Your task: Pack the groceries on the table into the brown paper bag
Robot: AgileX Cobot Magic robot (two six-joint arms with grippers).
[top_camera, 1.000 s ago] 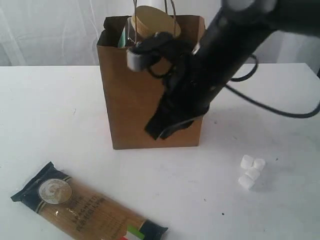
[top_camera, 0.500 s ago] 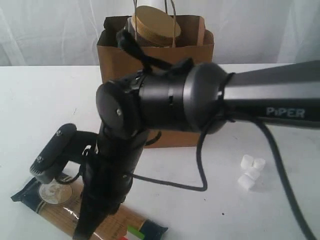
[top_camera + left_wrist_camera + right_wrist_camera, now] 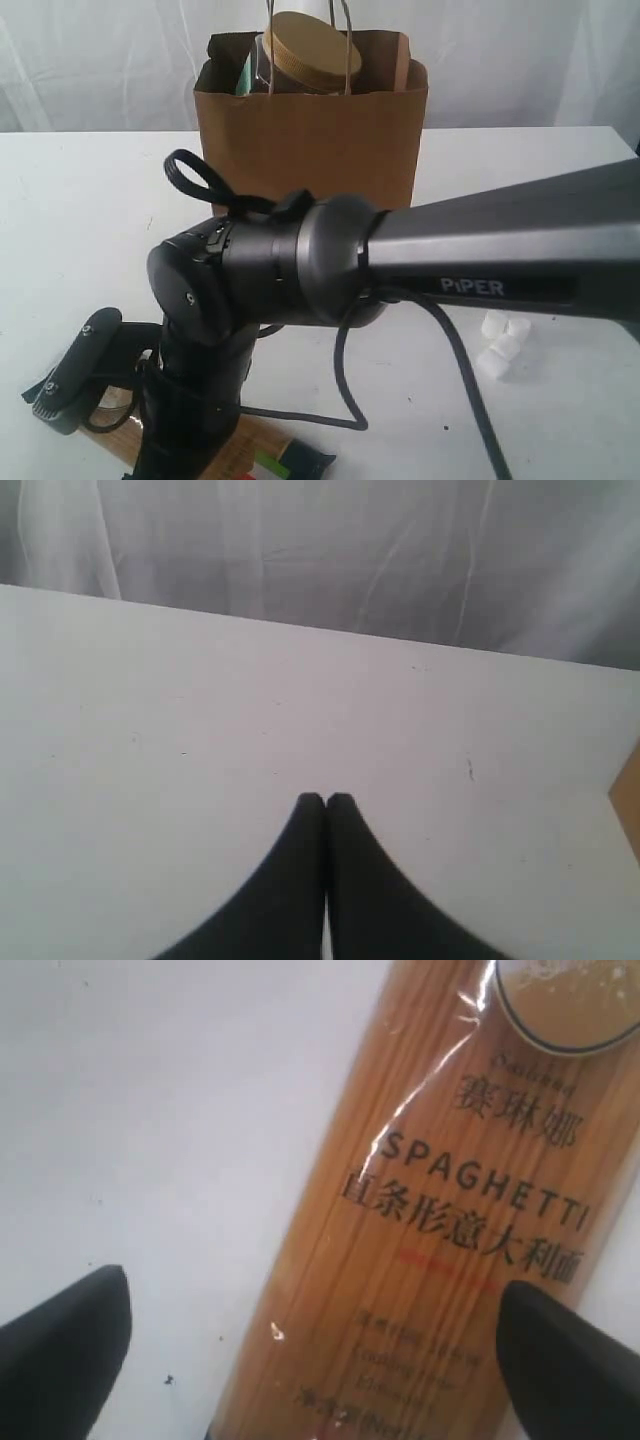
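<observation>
Facing spaghetti packet [image 3: 430,1210]: right tool [image 3: 312,1298] wide | left tool [image 3: 325,800] closed | arm [image 3: 480,270] hides bag [image 3: 310,130] base

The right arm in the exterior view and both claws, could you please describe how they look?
The right arm is a dark grey tube lettered PiPER in white, ending in rounded black joint housings with a black cable trailing. The right claw and left claw are matte black with tapered, rounded tips.

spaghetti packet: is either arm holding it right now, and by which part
Nothing is held. The right gripper has its jaws wide open over the spaghetti packet, not closed on it. The left gripper is shut on nothing.
</observation>
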